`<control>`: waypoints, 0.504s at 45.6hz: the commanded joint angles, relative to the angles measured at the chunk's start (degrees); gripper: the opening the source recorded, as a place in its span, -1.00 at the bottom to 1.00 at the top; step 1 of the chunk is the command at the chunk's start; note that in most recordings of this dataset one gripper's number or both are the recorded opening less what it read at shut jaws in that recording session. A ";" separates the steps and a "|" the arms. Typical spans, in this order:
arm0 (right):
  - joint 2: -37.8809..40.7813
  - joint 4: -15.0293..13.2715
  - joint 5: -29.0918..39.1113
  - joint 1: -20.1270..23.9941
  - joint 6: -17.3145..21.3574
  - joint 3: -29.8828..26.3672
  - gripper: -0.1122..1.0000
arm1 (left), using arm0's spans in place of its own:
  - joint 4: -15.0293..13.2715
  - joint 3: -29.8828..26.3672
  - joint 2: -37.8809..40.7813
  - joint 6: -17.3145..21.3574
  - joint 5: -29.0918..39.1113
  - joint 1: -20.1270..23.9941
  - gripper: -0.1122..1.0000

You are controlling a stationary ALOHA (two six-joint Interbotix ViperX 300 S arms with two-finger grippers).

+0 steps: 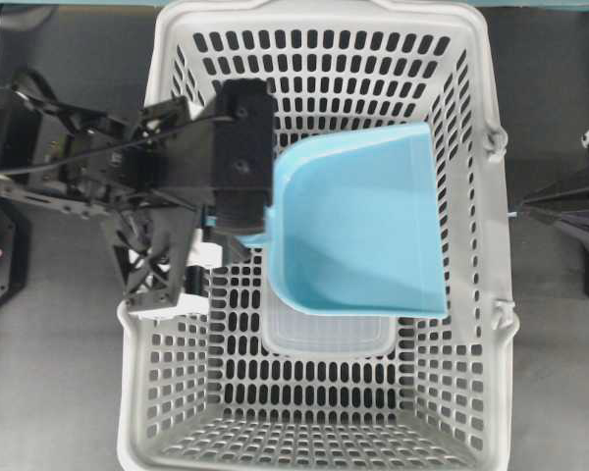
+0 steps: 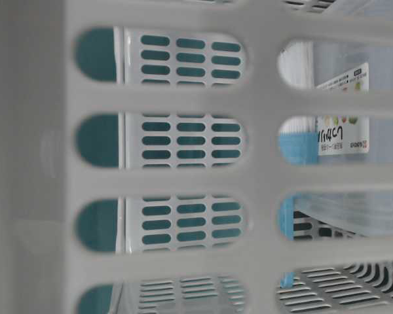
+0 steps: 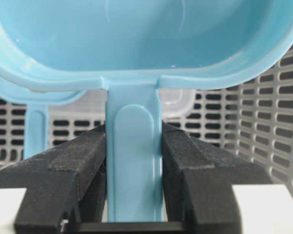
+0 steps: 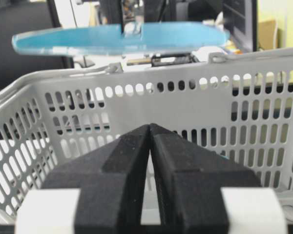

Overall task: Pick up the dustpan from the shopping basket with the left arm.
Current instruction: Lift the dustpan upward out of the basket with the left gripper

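Left claw point(image 3: 133, 161) grips the dustpan point(image 1: 363, 221) handle, holding it above the shopping basket point(image 1: 157, 412); right claw point(image 4: 150, 146) is clenched, holding nothing.

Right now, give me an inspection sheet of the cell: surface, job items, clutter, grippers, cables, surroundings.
Surface: dark tabletop, bare where it shows.
Dustpan: light blue, lifted above the rim of the shopping basket, roughly level, held by its handle.
Shopping basket: light grey, slotted walls and floor, stands on the tabletop.
Clutter: clear plastic container on the basket floor, partly under the dustpan; a second light blue item shows below the dustpan, kind unclear.
Left gripper: shut on the dustpan handle, one pad on each side.
Right gripper: shut, holding nothing, outside the basket.
Cables: black cable along the left arm.
Surroundings: dark equipment behind the basket, blurred.
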 commanded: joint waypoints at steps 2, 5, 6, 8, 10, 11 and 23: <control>0.18 0.26 -0.35 0.09 0.09 -0.44 -0.80 | 0.18 -1.32 -1.23 0.00 0.53 0.00 -0.30; 0.18 0.26 -0.35 0.09 0.09 -0.44 -0.80 | 0.18 -1.58 -1.05 -0.09 0.53 -0.09 -0.30; 0.09 0.26 -0.35 0.09 0.09 -0.53 -0.80 | 0.18 -1.67 -1.05 -0.09 0.62 -0.09 -0.30; 0.09 0.26 -0.35 0.09 0.09 -0.53 -0.80 | 0.26 -2.02 -0.97 -0.09 0.70 0.00 -0.30; 0.09 0.26 -0.35 0.09 0.09 -0.53 -0.80 | 0.18 -2.37 -0.79 0.00 0.88 -0.09 -0.30; 0.09 0.26 -0.35 0.09 0.09 -0.53 -0.80 | 0.26 -2.55 -0.53 -0.09 0.97 -0.09 -0.30; -0.09 0.26 -0.35 0.09 0.09 -0.53 -0.80 | 0.18 -3.96 0.88 0.09 3.96 0.09 -0.30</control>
